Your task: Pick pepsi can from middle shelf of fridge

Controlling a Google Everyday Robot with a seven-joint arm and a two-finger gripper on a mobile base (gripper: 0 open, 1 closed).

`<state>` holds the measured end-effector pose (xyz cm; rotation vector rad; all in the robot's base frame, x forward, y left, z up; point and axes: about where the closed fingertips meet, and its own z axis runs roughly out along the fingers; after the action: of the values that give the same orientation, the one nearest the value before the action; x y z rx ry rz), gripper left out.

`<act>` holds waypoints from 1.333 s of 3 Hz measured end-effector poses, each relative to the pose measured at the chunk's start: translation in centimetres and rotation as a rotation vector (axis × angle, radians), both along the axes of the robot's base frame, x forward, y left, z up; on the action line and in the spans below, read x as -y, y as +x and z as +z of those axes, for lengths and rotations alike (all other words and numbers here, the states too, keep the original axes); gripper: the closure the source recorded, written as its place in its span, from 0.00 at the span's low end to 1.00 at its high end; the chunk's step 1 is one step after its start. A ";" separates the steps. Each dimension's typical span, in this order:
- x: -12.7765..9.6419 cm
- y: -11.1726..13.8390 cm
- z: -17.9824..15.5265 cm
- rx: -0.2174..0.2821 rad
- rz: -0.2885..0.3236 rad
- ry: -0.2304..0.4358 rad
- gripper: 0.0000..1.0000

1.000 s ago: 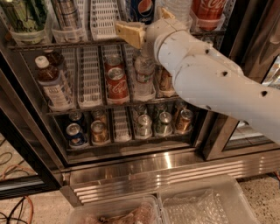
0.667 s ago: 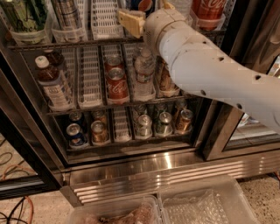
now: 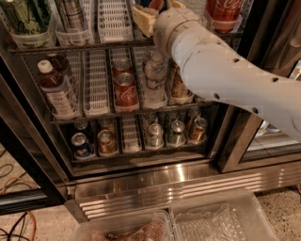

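The fridge stands open in front of me, with its ribbed steel base panel below. The middle shelf is the wire rack at the top of the view, with white lane dividers and clear front cups. Only a small piece of the pepsi can shows at the top edge, dark blue with a bit of red. My gripper, cream coloured, is at that can on the middle shelf, reaching in from the right. The thick white arm hides the rest of the can.
A red cola can stands to the right of the gripper, and a silver can and a green can to the left. The rack below holds a brown bottle, cola cans and a water bottle. Clear bins lie on the floor.
The arm has moved up and further into the middle shelf, bringing the gripper closer around the pepsi can at the top edge.
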<state>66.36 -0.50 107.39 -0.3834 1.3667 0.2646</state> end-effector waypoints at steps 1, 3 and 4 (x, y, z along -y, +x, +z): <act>-0.2 0.0 -0.4 -0.006 0.002 0.002 0.69; -0.4 -0.2 -0.4 -0.020 0.004 0.004 1.00; -0.6 -0.3 -0.5 -0.031 0.007 -0.003 1.00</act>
<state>66.05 0.09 106.84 -0.3878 1.3962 0.2747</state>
